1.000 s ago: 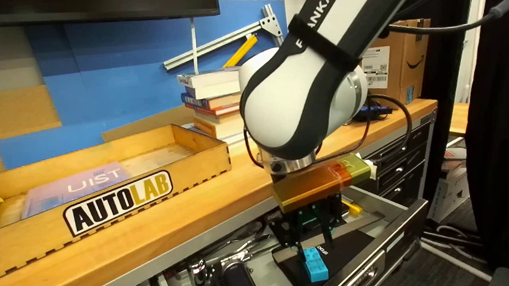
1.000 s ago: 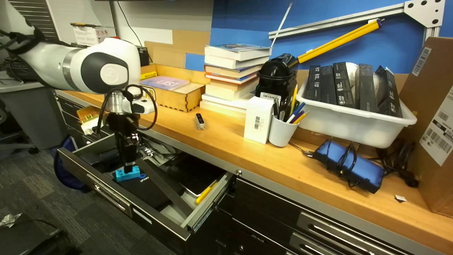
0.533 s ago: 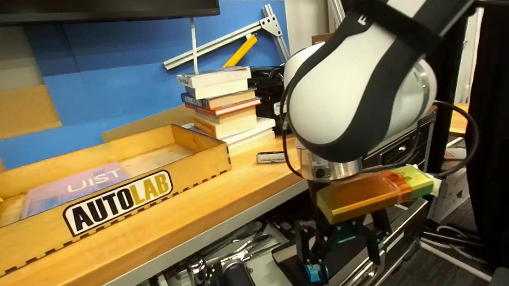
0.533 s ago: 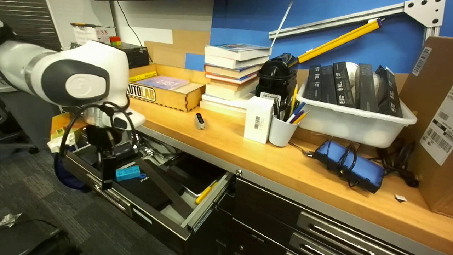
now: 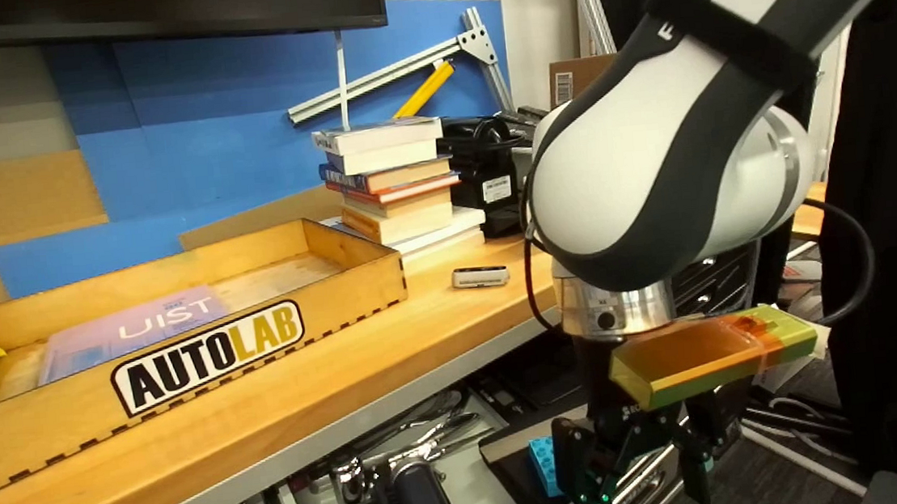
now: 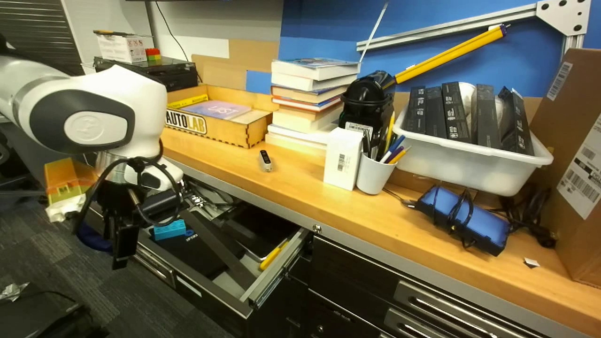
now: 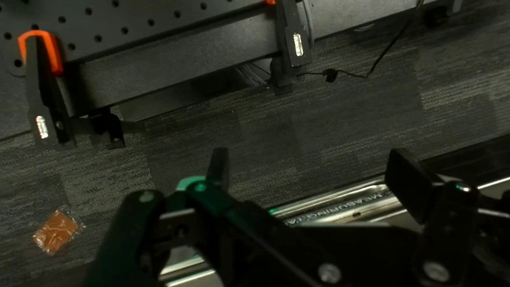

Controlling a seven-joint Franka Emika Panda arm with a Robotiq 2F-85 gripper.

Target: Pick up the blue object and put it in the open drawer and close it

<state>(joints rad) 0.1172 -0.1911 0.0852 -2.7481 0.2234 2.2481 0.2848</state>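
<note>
The blue object [image 6: 170, 229], a chunky cyan studded block, lies on a flat black item inside the open drawer [image 6: 220, 302]. In an exterior view part of that blue block [image 5: 544, 464] shows beside my gripper [image 5: 650, 492], which covers the rest. My gripper stands open, its jaws wide apart and nothing between them. It hangs out at the front edge of the drawer, apart from the block. Looking down in the wrist view, the gripper [image 7: 314, 177] has the drawer's metal handle [image 7: 338, 210] and dark carpet below it. No blue block shows in that view.
Inside the drawer are a dark strip [image 6: 220, 251], a yellow item [image 6: 273, 256] and shiny tools [image 5: 424, 441]. On the wooden counter [image 6: 300, 188] stand the AUTOLAB tray [image 5: 354, 289], stacked books and a small grey block [image 6: 265, 161]. A perforated dark plate [image 7: 167, 36] sits beyond the carpet.
My gripper's jaws have spread wider. The gripper has drawn away from the blue block, outward to the drawer's front. The block has stayed where it lay and the drawer has not moved.
</note>
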